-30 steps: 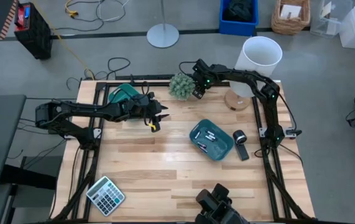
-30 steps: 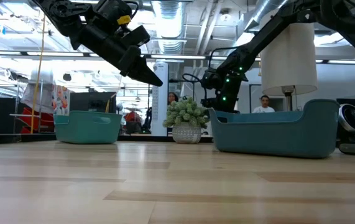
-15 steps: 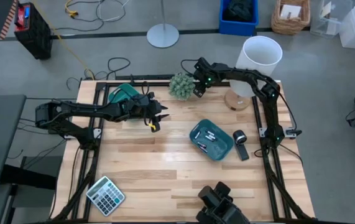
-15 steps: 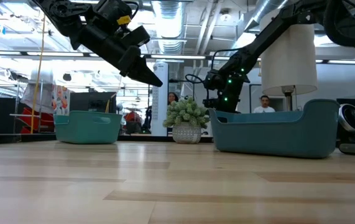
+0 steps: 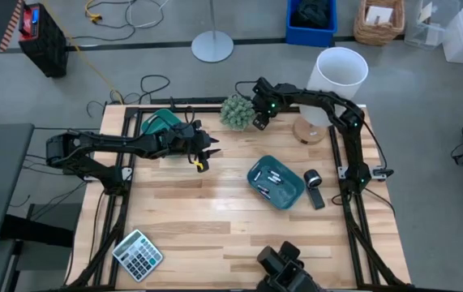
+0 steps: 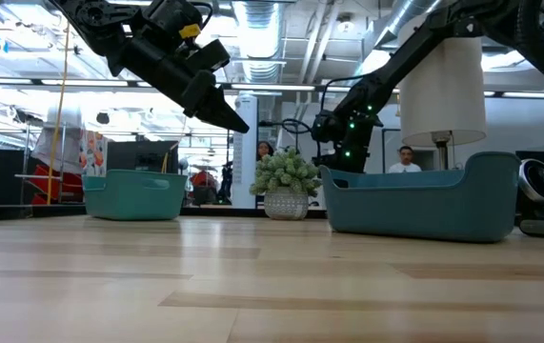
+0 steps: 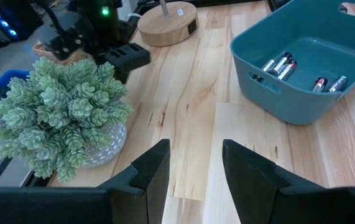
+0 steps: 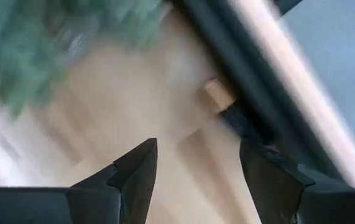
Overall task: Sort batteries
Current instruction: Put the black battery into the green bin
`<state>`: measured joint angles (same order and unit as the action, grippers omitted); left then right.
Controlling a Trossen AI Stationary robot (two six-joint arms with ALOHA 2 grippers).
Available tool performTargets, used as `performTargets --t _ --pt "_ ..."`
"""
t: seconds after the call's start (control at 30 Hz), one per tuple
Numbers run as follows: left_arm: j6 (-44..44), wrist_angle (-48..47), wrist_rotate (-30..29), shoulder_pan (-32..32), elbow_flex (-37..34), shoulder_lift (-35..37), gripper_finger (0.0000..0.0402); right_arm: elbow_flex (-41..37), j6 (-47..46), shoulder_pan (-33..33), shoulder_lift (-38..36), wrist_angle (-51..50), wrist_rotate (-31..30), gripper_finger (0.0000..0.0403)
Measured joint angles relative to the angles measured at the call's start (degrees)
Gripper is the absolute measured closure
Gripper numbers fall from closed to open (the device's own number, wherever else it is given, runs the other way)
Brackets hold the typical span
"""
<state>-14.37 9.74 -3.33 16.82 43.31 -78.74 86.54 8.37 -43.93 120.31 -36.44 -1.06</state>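
Note:
Several small batteries [image 7: 281, 63], dark and silvery, lie in the teal tray [image 7: 301, 106], seen right of centre in the high view as the tray [image 5: 253, 173]. A second teal tray [image 5: 160, 122] sits at the far left of the table. My left gripper [image 5: 210, 152] hovers open above the table between the two trays, as the left wrist view [image 7: 196, 168] shows. My right gripper [image 5: 257, 120] is open [image 8: 196, 168] and hangs beside the potted plant [image 5: 236, 111] at the far edge. Neither holds anything.
A lamp with a white shade [image 5: 337, 73] and a round wooden base [image 5: 307, 130] stands at the far right. A black-and-silver cylinder gadget [image 5: 314, 179] lies right of the battery tray. A grey calculator [image 5: 138, 255] lies at the near left. Bare wood spans the middle.
My right gripper has shifted slightly beside the potted plant, sinking a little in the low view. My left arm and the trays have stayed where they were.

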Motion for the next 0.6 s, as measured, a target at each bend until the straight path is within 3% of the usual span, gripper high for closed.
performTargets --t 0.6 --pt "0.0 -0.1 0.0 0.0 0.0 0.0 0.026 -0.1 1.2 4.4 -0.1 -0.5 -3.1 0.0152"
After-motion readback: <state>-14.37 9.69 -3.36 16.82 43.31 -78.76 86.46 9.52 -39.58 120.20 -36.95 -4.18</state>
